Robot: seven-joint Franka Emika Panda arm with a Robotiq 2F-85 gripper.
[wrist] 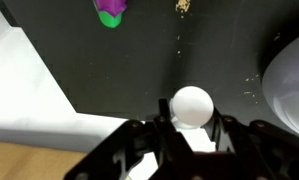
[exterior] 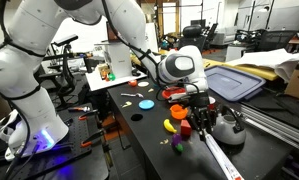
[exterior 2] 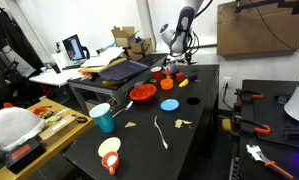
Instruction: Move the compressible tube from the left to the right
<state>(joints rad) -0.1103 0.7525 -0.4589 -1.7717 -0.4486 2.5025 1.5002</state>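
The compressible tube [exterior: 219, 153] is long, slim and white. In an exterior view it slants from my gripper [exterior: 196, 120] down toward the table's front edge, next to the silver kettle [exterior: 227, 125]. In the wrist view its round white cap [wrist: 192, 104] faces the camera, and my gripper [wrist: 189, 130] has its fingers closed on the tube's body just behind the cap. In the other exterior view my gripper [exterior 2: 176, 62] is low over the far end of the black table [exterior 2: 199, 115], and the tube is too small to make out there.
A yellow toy [exterior: 170, 126], a red piece [exterior: 179, 112] and a blue disc [exterior: 146, 103] lie near my gripper. A purple and green toy [wrist: 110, 9] lies ahead and the kettle [wrist: 289, 80] is close at the right. A teal cup [exterior 2: 102, 117] and an orange cup [exterior 2: 110, 150] stand nearer the camera.
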